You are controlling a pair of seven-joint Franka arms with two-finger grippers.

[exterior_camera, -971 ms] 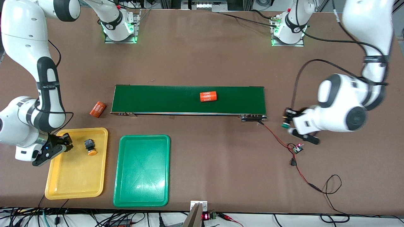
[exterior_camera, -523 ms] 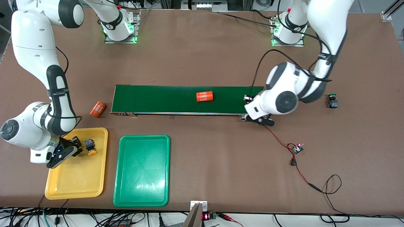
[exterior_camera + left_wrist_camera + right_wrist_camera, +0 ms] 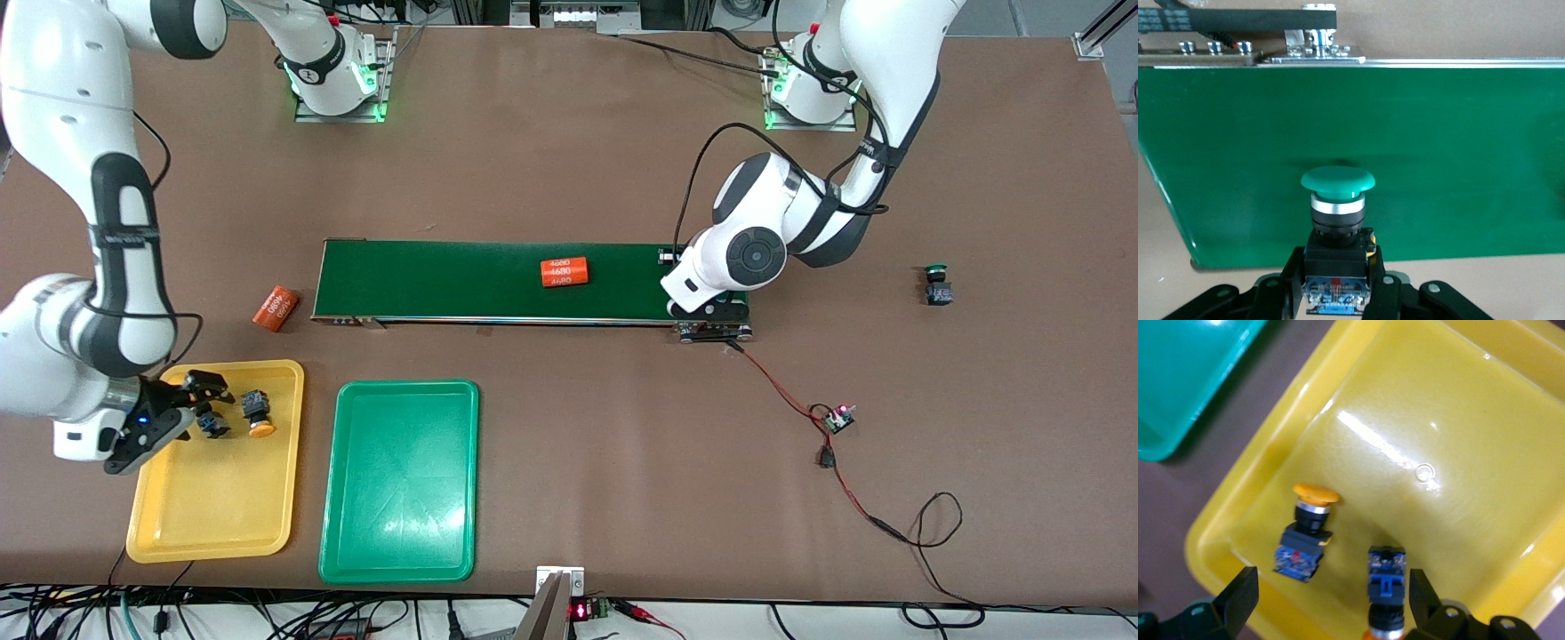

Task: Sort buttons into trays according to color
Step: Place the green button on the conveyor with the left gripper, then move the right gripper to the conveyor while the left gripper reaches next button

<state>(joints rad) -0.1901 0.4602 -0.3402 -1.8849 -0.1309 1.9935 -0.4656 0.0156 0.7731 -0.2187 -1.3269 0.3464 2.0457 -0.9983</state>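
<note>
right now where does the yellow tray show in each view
front view: yellow tray low in the picture, toward the right arm's end, beside the green tray
left wrist view: not in it
right wrist view: yellow tray fills most of the picture
shared landmark: green tray, a corner of it in the right wrist view

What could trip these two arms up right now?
1. The left arm's fingers pinch the green button by its dark base alone, over the belt's end. The green tray lies at the right arm's end of the table, so it might slip as it is set down on the belt to go there.
2. The right arm's fingers stand open low over the yellow tray, one close to a yellow button. Pulling away might knock it into the second yellow button beside it.
</note>
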